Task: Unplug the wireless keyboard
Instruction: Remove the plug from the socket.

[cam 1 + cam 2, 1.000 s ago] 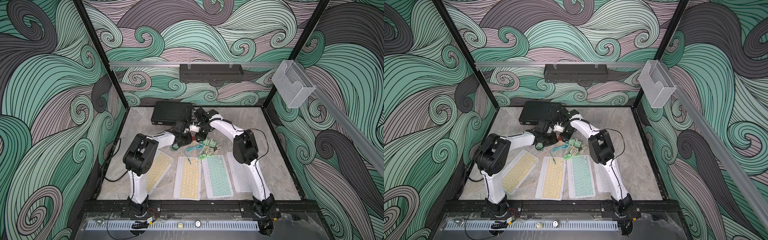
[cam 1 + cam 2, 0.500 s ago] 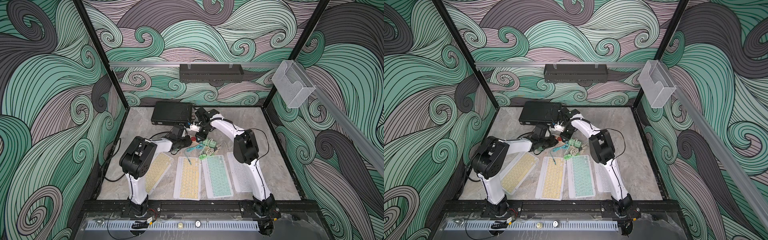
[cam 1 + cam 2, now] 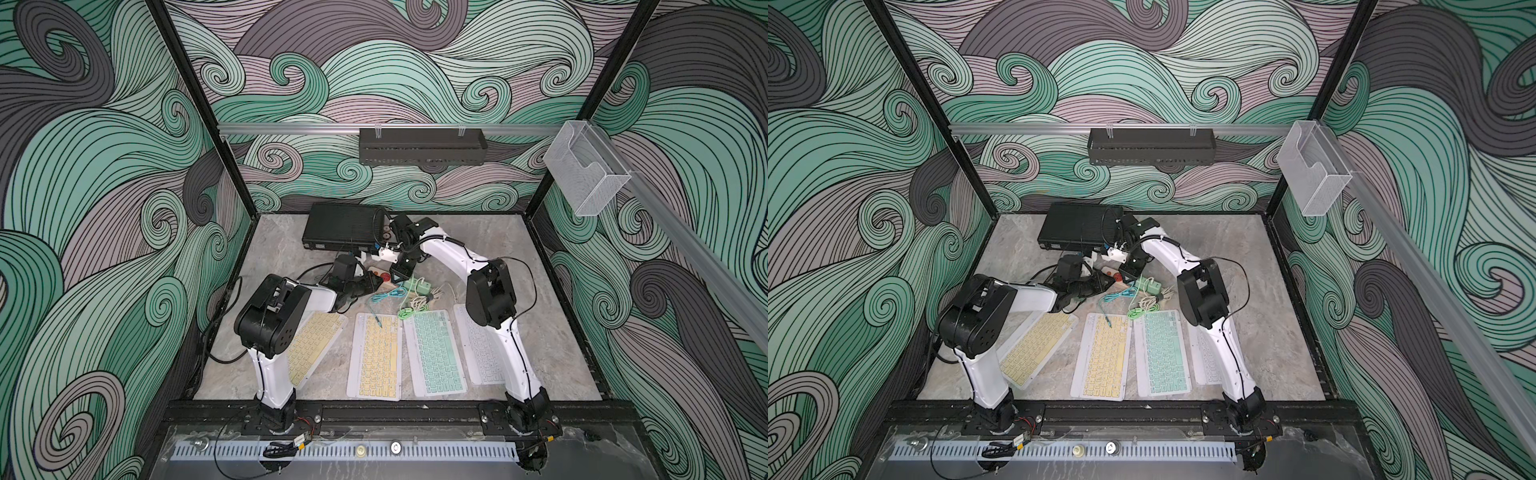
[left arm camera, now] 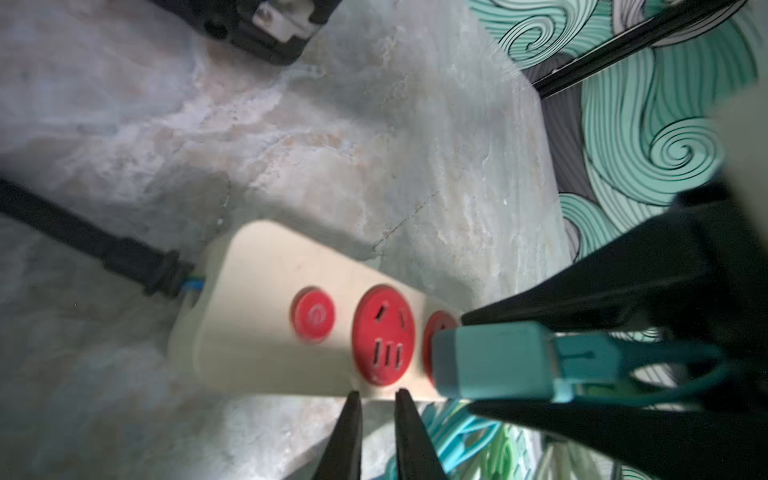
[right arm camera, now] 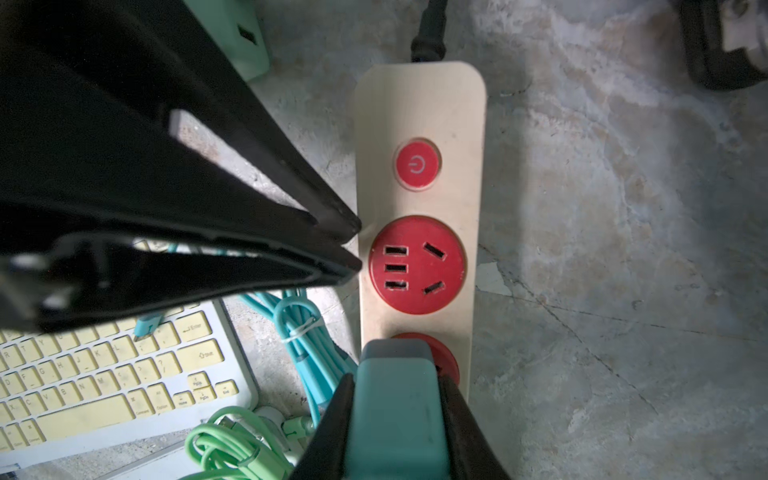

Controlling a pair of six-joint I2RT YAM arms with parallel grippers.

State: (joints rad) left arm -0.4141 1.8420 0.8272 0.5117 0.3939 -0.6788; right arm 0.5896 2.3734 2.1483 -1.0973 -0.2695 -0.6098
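Walls point(image 3: 83, 166) painted in green and grey wave swirls enclose a grey marbled tabletop point(image 3: 540, 332). Four keyboards lie side by side on its near half. From the left they are a tilted yellow keyboard point(image 3: 311, 345), a straight yellow keyboard point(image 3: 376, 357), a teal keyboard point(image 3: 434, 357) and a white keyboard point(image 3: 480, 353), the last partly under the right arm point(image 3: 490, 295). Just beyond their far ends, about mid-tabletop, lies a cream power strip point(image 5: 419, 104) with a red switch point(image 5: 417, 164) and red sockets. A black box point(image 3: 340, 226) sits farther back.

The right gripper point(image 5: 397, 380) is clamped on a teal adapter point(image 5: 395, 415), pressing it on both flanks. The adapter sits over the strip's end socket; whether its prongs are seated cannot be told. The left gripper point(image 4: 377, 395) stands only a narrow gap apart with nothing in it. It is right at the strip's long edge, beside the empty middle socket point(image 5: 417, 264) and just next to the held adapter.

A teal cable point(image 5: 307, 345) lies bundled between the strip and the keyboards. Its loose connector rests on the keys of the straight yellow keyboard. A coiled green cable point(image 5: 224, 449) lies near it, at the far end of the teal keyboard.
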